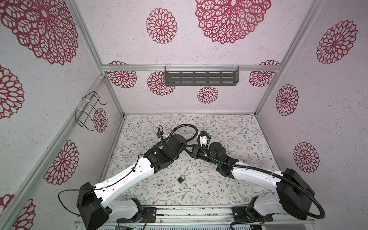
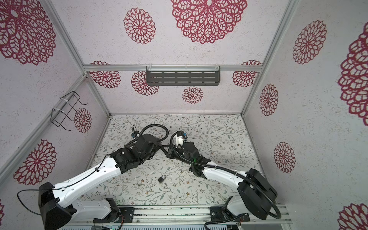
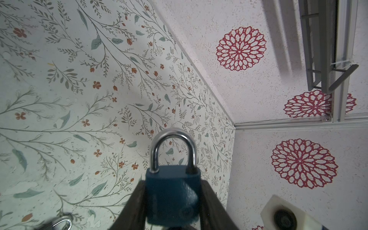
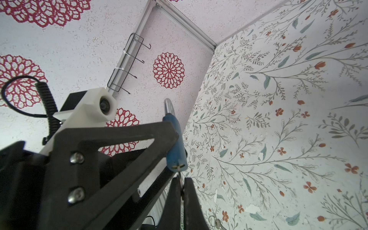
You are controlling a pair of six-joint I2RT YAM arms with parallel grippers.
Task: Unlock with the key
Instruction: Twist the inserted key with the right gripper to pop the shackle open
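Observation:
In the left wrist view a blue padlock [image 3: 172, 195] with a silver shackle [image 3: 172, 139], both legs down in the body, stands between the two dark fingers of my left gripper [image 3: 172, 183], which is shut on it. The right wrist view shows the same padlock [image 4: 175, 139] edge on, with its brass keyhole [image 4: 177, 167] facing my right gripper [image 4: 180, 180]. That gripper is shut on a thin key [image 4: 179, 174], whose blade reaches up to the keyhole. In both top views the two grippers [image 1: 187, 147] [image 1: 194, 152] meet above mid-table and hide the padlock.
A second small padlock [image 1: 180, 178] [image 2: 161, 178] lies on the floral table [image 1: 229, 179] near the front, with a loose key [image 1: 160, 184] [image 4: 218, 222] beside it. A grey slotted shelf [image 1: 201, 77] hangs on the back wall. A wire rack [image 1: 87, 111] is on the left wall.

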